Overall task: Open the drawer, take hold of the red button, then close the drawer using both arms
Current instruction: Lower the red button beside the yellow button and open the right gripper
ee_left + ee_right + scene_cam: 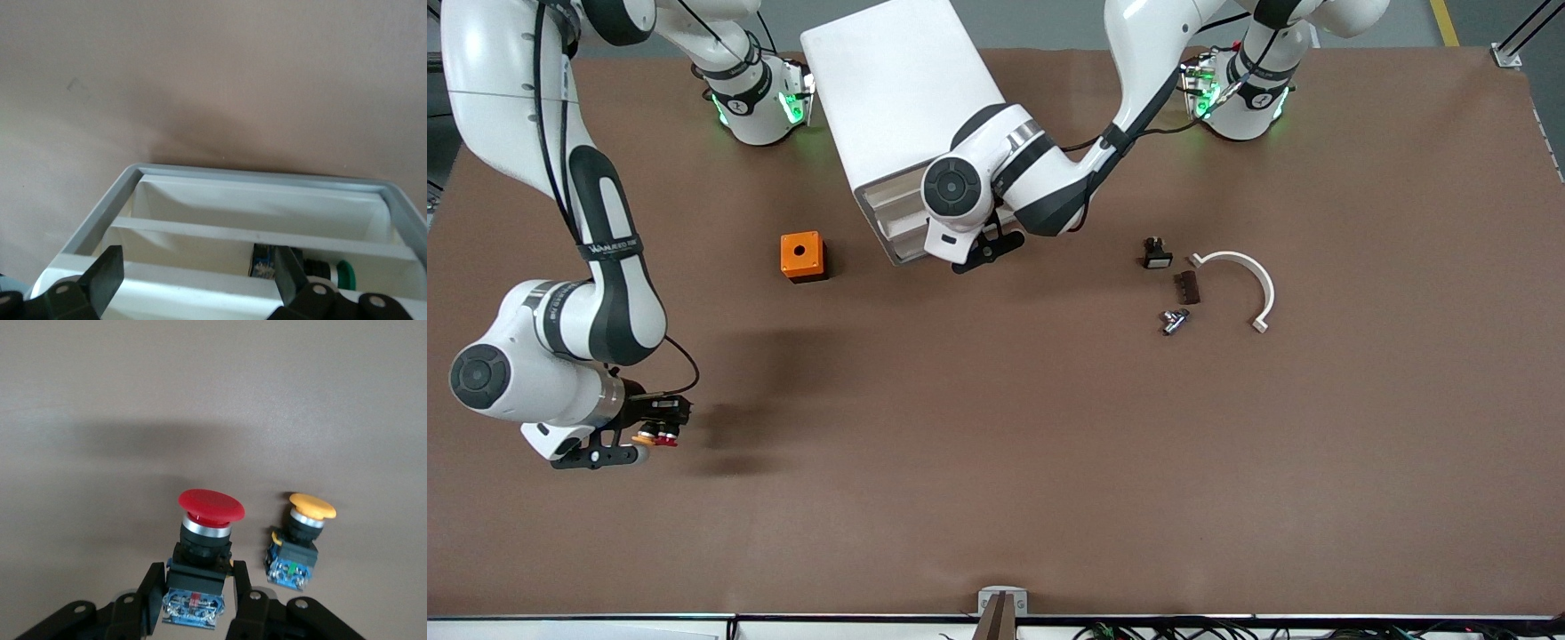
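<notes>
Button grabbed, drawer not yet shut.
The right gripper (193, 600) clasps the button (208, 520); the left gripper (193, 280), jaws spread, faces the drawer (260, 200).

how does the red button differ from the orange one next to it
The red button has a wider red cap; the orange button has a smaller orange cap. The right gripper is shut on the red button's black body, while the orange button stands free on the table. Both have mushroom caps, silver collars and blue ends.
</notes>
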